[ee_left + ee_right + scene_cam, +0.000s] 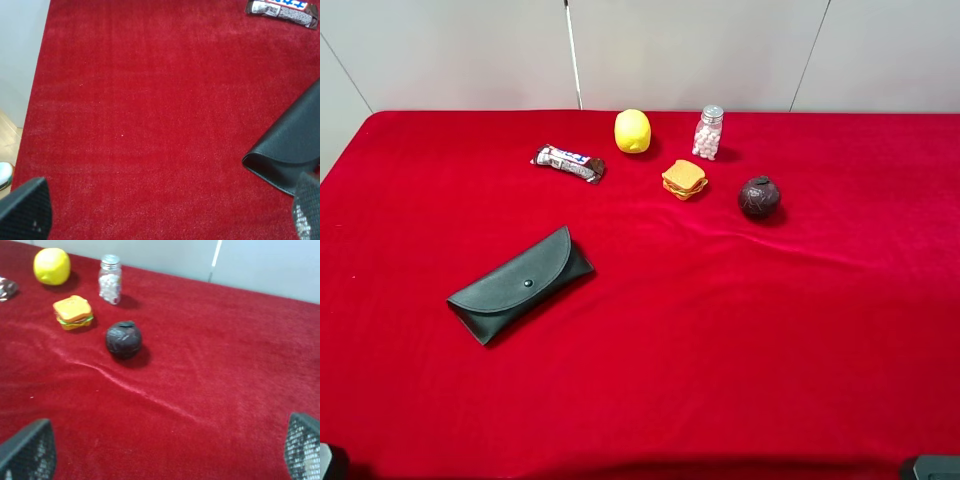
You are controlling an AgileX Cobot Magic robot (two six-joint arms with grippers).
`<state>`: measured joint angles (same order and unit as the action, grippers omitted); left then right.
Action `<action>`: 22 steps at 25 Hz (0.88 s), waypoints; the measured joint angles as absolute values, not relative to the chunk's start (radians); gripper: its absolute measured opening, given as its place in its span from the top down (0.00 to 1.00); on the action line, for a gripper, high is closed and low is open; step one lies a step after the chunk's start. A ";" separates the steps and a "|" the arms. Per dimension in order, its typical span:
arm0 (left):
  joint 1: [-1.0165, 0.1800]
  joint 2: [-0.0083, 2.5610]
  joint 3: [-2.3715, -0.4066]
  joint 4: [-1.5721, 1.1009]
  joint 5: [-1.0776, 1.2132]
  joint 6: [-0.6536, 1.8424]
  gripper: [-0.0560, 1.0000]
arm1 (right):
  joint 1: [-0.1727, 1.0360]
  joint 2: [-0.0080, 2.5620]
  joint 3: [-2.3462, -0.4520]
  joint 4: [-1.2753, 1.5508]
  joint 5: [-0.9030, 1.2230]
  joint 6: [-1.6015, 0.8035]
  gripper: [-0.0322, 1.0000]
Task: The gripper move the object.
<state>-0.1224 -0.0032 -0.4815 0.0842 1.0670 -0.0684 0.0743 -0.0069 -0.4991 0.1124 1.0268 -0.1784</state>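
Right wrist view shows the right jaws [170, 452] spread wide, one mesh-faced fingertip at each lower corner, with nothing between them but red cloth on the counter [225, 390]. The jar [110, 279] stands upright well ahead of these jaws and off toward the left-hand finger, silver cap on, white pills inside, untouched. Nearer the jaws than the jar lies the dark ball [123, 339]. A toy sandwich [74, 312] sits beside the ball, and a lemon [51, 266] lies near the jar.

From the left wrist, the left jaws [167, 210] are also parted wide and hold nothing. A black case [290, 150] lies just ahead of one fingertip, and a candy bar [282, 10] lies far ahead.

High view places the jar [708, 132] at the far side of the counter [720, 330], between lemon [632, 131] and ball [759, 197], with sandwich [684, 179], candy bar [569, 163] and case [520, 284] apart from it.
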 joint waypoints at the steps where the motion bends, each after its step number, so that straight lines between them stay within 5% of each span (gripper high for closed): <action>1: -0.122 -0.003 -0.482 0.084 1.067 -0.068 0.05 | 0.072 -0.007 -0.499 0.111 1.027 -0.178 0.30; 22: -0.122 -0.003 -0.482 0.084 1.067 -0.068 0.05 | 0.072 -0.007 -0.499 0.109 1.027 -0.171 0.30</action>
<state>-0.1224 -0.0032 -0.4815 0.0842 1.0670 -0.0684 0.0723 -0.0069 -0.4991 0.1085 1.0268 -0.1715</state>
